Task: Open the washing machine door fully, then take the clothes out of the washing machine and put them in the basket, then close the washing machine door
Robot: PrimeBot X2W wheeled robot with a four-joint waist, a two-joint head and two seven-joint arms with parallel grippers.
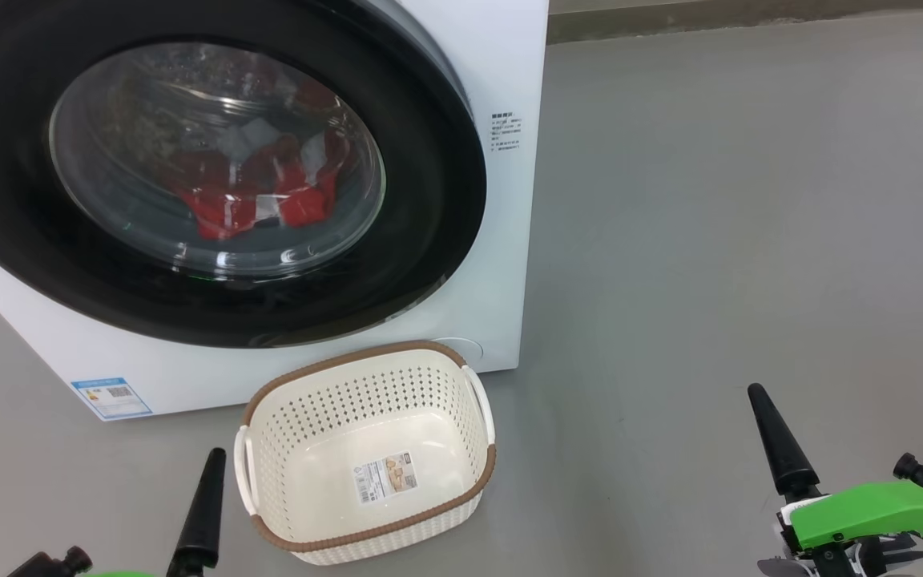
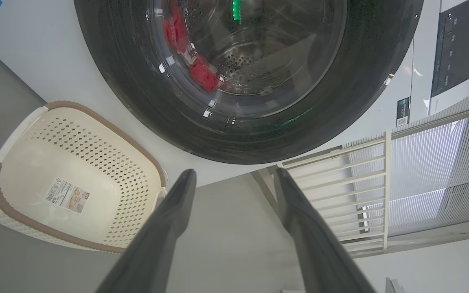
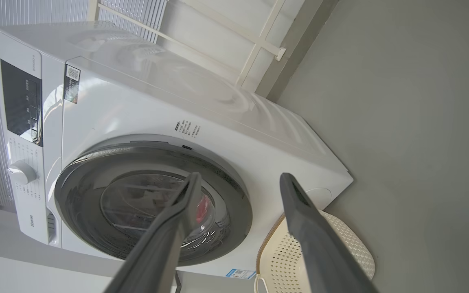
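Plainly, the washing machine door [image 1: 437, 200] was seen slightly ajar, a little off the front of the washing machine [image 1: 509, 72], its glossy black rim filling the upper left of the head view. Through the bulging glass the clothes [image 1: 261, 200] were made out as a red heap with white patches, lying low in the drum. The basket [image 1: 365, 359] was set upright on the grey floor [image 1: 710, 240] at the lower centre of that view, just beside the machine's lower front and below the door. A paper label [image 1: 385, 477] was seen on its bare bottom. A blue sticker [image 1: 111, 397] was noted at the lower left of the machine's front.

The left gripper [image 2: 234, 173] was shown in the left wrist view with its two dark fingers spread wide from the bottom edge and nothing held between them. Beyond the tips, the door was seen at upper centre and the basket at the left. The right gripper [image 3: 239, 176] was likewise spread wide with nothing gripped, the door lying at centre left of the right wrist view and the basket at lower right. A dark control panel [image 3: 20, 106] and a white knob [image 3: 22, 172] were seen near that view's left edge. In the head view one finger of each gripper was seen, at lower left and lower right, both well apart from the door.
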